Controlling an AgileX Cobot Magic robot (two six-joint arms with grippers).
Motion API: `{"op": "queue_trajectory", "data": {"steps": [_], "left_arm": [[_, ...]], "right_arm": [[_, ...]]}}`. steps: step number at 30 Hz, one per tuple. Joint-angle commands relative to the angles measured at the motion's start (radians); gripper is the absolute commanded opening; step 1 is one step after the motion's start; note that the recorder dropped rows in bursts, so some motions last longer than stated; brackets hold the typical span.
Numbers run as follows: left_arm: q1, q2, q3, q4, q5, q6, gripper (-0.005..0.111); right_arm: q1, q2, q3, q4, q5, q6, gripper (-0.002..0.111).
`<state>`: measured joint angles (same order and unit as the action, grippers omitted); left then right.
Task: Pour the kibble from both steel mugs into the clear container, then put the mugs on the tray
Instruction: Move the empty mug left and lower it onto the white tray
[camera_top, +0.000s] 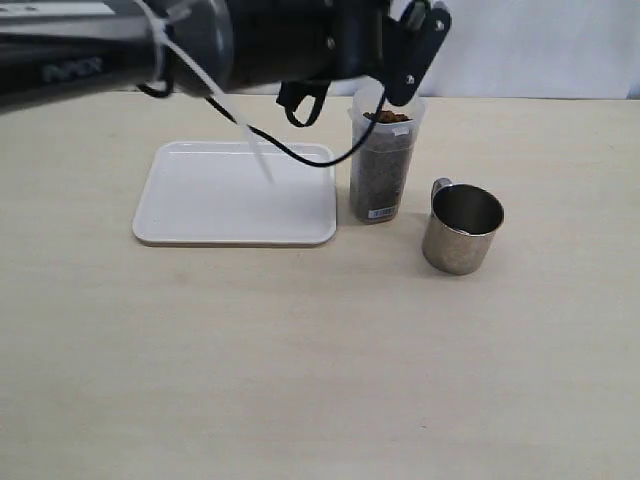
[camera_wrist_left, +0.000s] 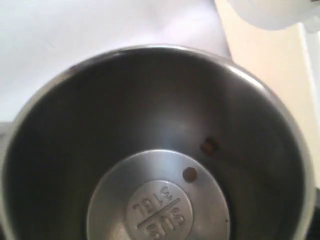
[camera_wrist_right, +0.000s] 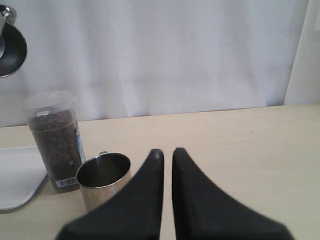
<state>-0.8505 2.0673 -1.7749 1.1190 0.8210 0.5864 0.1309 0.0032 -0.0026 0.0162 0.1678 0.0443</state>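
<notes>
The left pincer (camera_top: 408, 55) hangs right over the clear container (camera_top: 384, 170), carrying the tipped steel mug (camera_wrist_left: 160, 150). Its jaws stand wide around the mug, though the contact itself is out of sight. The wrist camera looks straight into the mug, which is nearly empty: one pellet (camera_wrist_left: 190, 174) lies on the stamped base and another (camera_wrist_left: 208, 146) on the wall.

The kibble (camera_top: 385, 160) fills the container beneath that pincer to below the rim. The white tray (camera_top: 235, 195) lies lower and off to the side away from the other arm. The second steel mug (camera_top: 462, 230) stands upright on the tabletop (camera_top: 300, 350), below the left pincer and toward the right arm's side. It also sits just ahead of the right pincer (camera_wrist_right: 167, 151), which is pressed together and holds nothing. This mug looks empty, so probably only the placing remains.

Emptied, each mug should be light, rigid and hard to damage, but polished steel is slick. A pinch over the rim, with one finger inside the wall and one outside, or across the looped handle, would likely hold best. The mostly full container is tall, light-walled and top-heavy, so a brush from either mug could tip it and scatter the pellets.
</notes>
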Motion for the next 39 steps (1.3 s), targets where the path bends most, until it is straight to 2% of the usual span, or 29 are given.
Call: {"op": "queue_trajectory", "data": {"steps": [1,5,10,13,18,22,24,34,39], "left_arm": [[0.073,-0.066,-0.005,-0.396,-0.012,0.201,0.0],[0.187,-0.085,-0.005,-0.818,-0.001,0.415,0.0],[0.404,-0.085,0.019,-1.616,0.089,0.855,0.0],[0.541,-0.085,0.083,-1.916,0.177,1.059,0.0],[0.683,-0.083,0.254,-2.137,0.162,1.296,0.0],[0.747,-0.062,0.378,-2.383,0.08,1.555,0.0],[0.763,-0.038,0.389,-2.447,0.038,1.555,0.0],[0.803,0.134,0.387,-2.473,-0.092,1.555,0.0],[0.827,0.178,0.342,-2.467,-0.096,1.555,0.0]], "right_arm": [[-0.001,-0.003,0.003,0.003,-0.01,-0.003,0.005],[-0.001,-0.003,0.003,0.003,-0.01,-0.003,0.005],[-0.001,-0.003,0.003,0.003,-0.01,-0.003,0.005],[-0.001,-0.003,0.003,0.003,-0.01,-0.003,0.005],[-0.001,-0.003,0.003,0.003,-0.01,-0.003,0.005],[-0.001,-0.003,0.003,0.003,-0.01,-0.003,0.005],[-0.001,-0.003,0.003,0.003,-0.01,-0.003,0.005],[-0.001,-0.003,0.003,0.003,-0.01,-0.003,0.005],[-0.001,-0.003,0.003,0.003,-0.01,-0.003,0.005]]}}
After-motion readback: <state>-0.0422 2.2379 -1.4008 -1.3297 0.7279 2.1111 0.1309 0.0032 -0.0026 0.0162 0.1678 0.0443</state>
